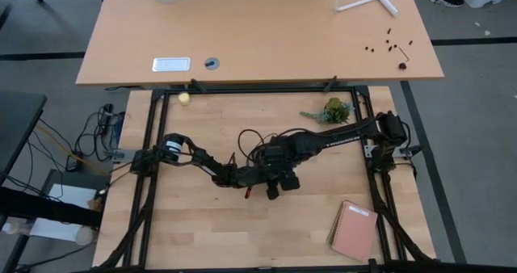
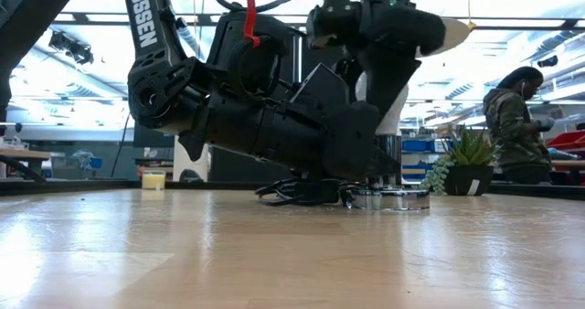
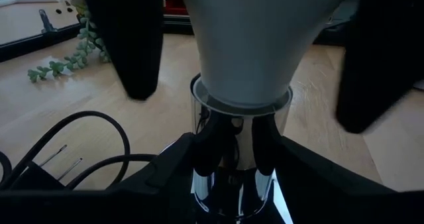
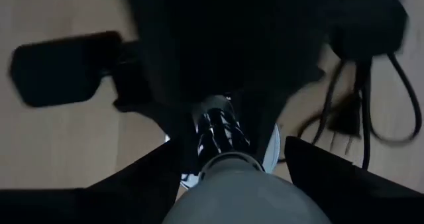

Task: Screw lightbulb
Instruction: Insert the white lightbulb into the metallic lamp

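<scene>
The white lightbulb (image 3: 258, 38) stands upright with its narrow end in the chrome socket (image 3: 238, 154), whose round disc (image 2: 388, 199) rests on the wooden table. My left gripper (image 3: 235, 161) comes in low from the table's left and is shut on the socket. My right gripper (image 4: 242, 184) points down over the bulb (image 4: 245, 194) from above, with one dark finger on each side of it. In the high view both grippers (image 1: 271, 178) meet at mid-table and hide bulb and socket. My left gripper pinches the socket's chrome cylinder (image 3: 218, 174) between its two fingers (image 3: 202, 148), coming nearly level from the table's left. The socket stands upright with its disc on the table. My right gripper has the bulb's wide upper part (image 4: 199, 201) between its two fingers (image 4: 142, 177), from above, pointing down. The fingertips (image 3: 136, 52) stand clear of the narrower neck. The bulb is upright, its lower end in the socket.
The socket's black cord (image 1: 250, 140) loops beside the grippers, its plug (image 4: 348, 118) lying on the table. A small plant (image 1: 333, 111) stands far right, a pink notebook (image 1: 353, 230) near right, a yellowish candle (image 1: 184, 98) far left. A person (image 2: 516, 126) stands beyond the table.
</scene>
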{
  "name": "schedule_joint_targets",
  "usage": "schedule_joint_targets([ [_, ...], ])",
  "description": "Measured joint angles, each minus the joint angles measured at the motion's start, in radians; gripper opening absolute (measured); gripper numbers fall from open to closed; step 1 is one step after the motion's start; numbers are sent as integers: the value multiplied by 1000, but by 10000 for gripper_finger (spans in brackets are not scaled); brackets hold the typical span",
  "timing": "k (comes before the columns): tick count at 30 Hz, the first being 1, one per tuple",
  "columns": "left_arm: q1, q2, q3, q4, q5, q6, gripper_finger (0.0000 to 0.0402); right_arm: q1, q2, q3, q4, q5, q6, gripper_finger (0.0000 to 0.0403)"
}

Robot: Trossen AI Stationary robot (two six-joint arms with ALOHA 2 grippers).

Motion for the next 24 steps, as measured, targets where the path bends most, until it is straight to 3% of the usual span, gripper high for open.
schedule_joint_targets([
  [6, -1, 0, 0, 0, -1, -1, 198, -14, 0, 0, -5, 8, 236, 252],
  [14, -2, 0, 0, -3, -2, -1, 198, -26, 1, -2, -14, 23, 641, 282],
  [24, -4, 0, 1, -4, -9, -3, 198, -29, 0, 43, -42, 31, 605, 301],
])
